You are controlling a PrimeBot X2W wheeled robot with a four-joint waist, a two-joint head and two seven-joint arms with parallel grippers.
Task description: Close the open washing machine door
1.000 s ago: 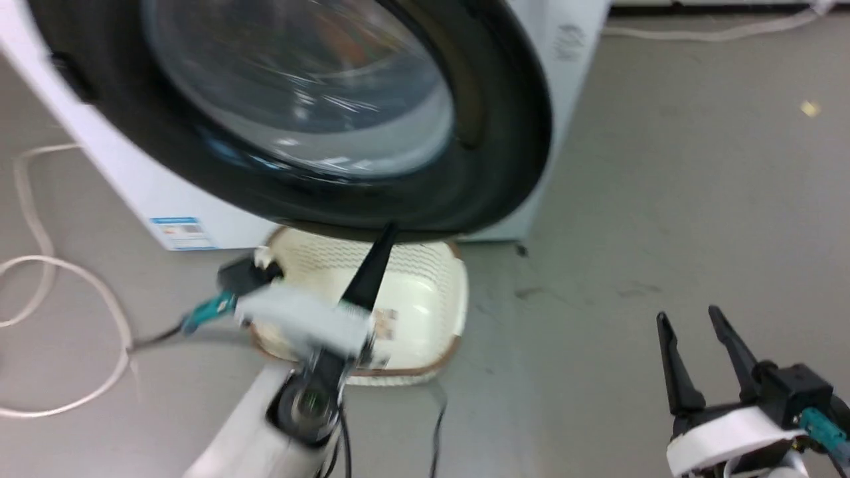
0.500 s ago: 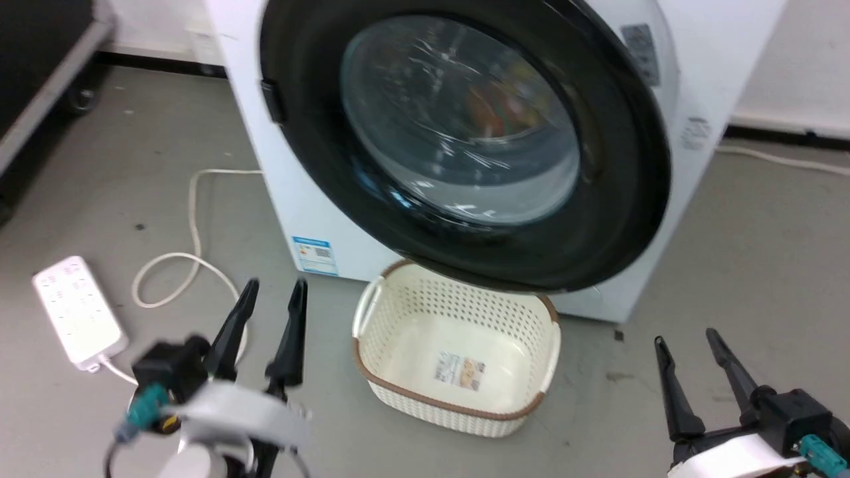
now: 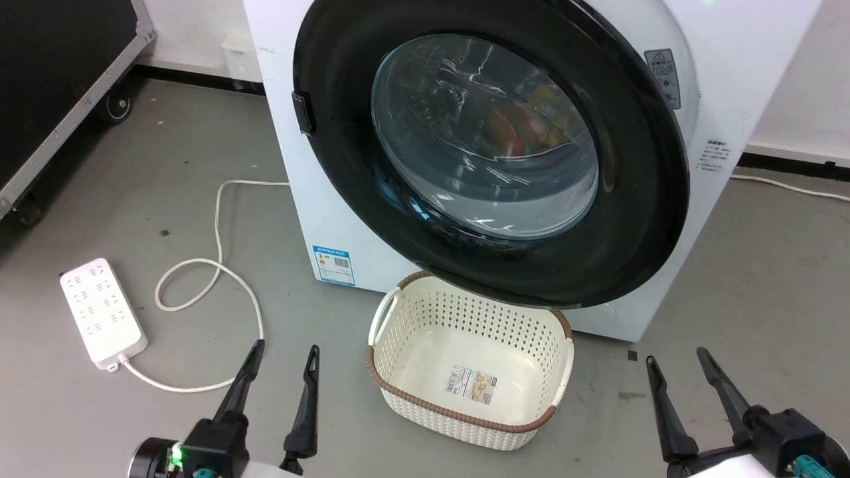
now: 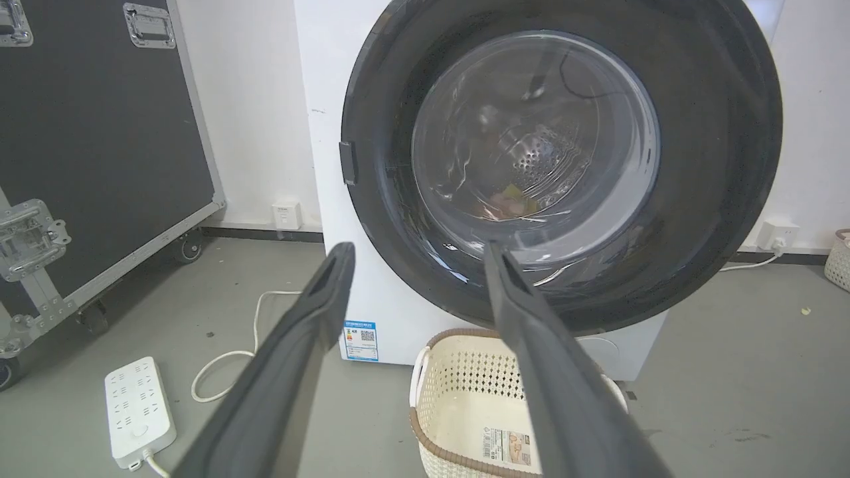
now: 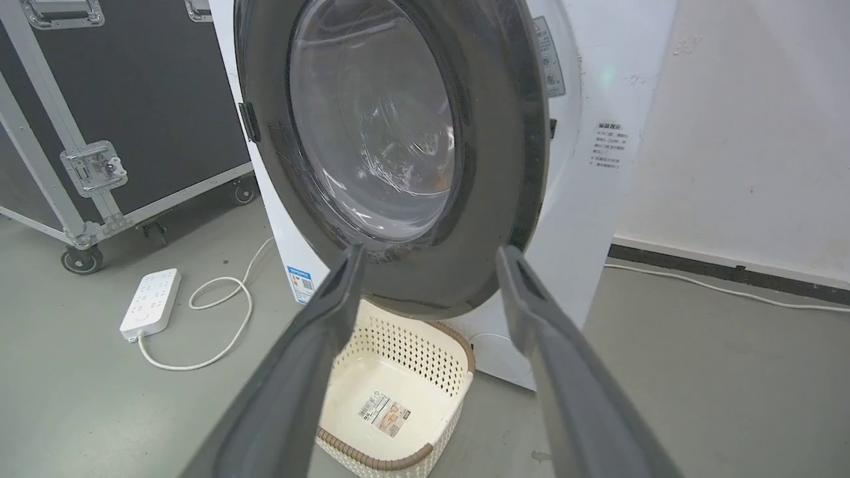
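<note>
The washing machine door [image 3: 637, 199] is round and black-rimmed, with a bulging glass window [image 3: 485, 139], and it stands open at the front of the white machine [image 3: 312, 199]. Colourful laundry shows dimly through the glass. The door is not latched. My left gripper [image 3: 286, 346] hangs open at the lower left, well short of the door and touching nothing. Its fingers frame the door's lower rim [image 4: 531, 312] in the left wrist view. My right gripper [image 3: 676, 356] is open and empty at the lower right, with the door [image 5: 491, 166] ahead of it.
A cream perforated basket [image 3: 398, 372] with a brown rim sits on the grey floor right under the door. A white power strip [image 3: 103, 312] and its looped cable [image 3: 219, 265] lie to the left. A black flight case [image 4: 99, 133] on wheels stands farther left.
The head camera has shifted and now takes in more of the door. My left gripper has drawn back from under the door's lower rim to the lower left. The right gripper has barely moved.
</note>
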